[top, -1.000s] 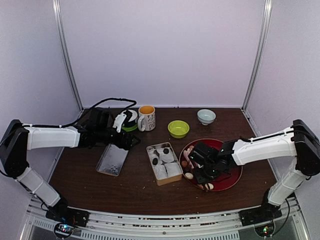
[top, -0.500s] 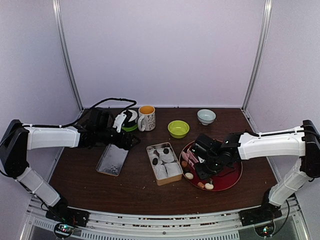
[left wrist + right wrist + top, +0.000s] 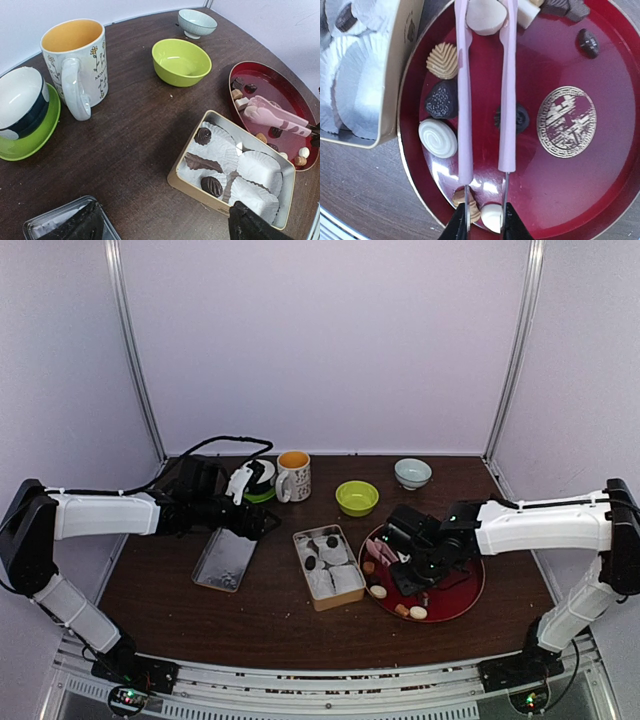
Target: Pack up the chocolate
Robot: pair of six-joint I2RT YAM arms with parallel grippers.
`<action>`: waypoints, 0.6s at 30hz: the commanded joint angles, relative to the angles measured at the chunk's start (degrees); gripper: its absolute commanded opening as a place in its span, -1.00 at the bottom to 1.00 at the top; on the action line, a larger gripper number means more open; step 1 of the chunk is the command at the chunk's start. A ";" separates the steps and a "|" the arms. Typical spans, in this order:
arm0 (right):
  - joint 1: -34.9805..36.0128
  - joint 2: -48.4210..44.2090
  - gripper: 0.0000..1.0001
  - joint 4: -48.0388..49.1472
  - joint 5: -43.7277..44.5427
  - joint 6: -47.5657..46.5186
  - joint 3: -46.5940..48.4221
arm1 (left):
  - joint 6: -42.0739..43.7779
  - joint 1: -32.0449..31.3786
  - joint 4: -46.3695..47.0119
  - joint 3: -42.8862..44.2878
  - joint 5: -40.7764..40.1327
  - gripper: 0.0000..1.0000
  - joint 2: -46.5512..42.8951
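Right gripper: narrowed to a slim gap, squeezing the two arms of pink plastic tongs from outside. Fingertips cut off by the bottom edge of the wrist view. At the tongs' far end, twelve o'clock in that view, a cream-white chocolate nipped between the tips, its top lost past the frame.

Underneath, a round glossy red plate with a gold emblem at three o'clock of the tongs. On the plate:
- at the nine o'clock side, a tan ribbed shell, a dark heart and a white swirl;
- a dark round one, half hidden behind the right tong arm;
- a dark oval at two o'clock;
- pale pieces at six o'clock, mostly masked by the fingertips.

At ten o'clock of the plate, touching or just beside its rim (hard to tell), a tan rectangular tin lined with white paper cups.

Left gripper: spread wide, nothing between the black fingers, both cropped by the lower edge. Two dark chocolates seated in the tin's cups. Under the left finger, a silvery rectangular lid, only a corner visible, contact impossible to judge.

Farther out on the dark brown table:
- a flowered mug with a yellow inside at eleven o'clock;
- a lime-green bowl at twelve, with a small pale bowl beyond it;
- a dark-and-white cup on a green saucer at nine, partly cut off.
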 commanded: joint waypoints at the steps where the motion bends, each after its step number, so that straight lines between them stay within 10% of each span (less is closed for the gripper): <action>1: 0.25 -5.90 -0.63 -1.84 3.63 -0.54 1.67 | 0.70 -0.05 1.26 0.01 0.19 0.79 -0.60; 18: 6.61 -11.11 -0.64 -1.01 -10.85 -12.56 3.38 | 0.65 -0.03 1.39 0.27 0.25 0.79 -0.01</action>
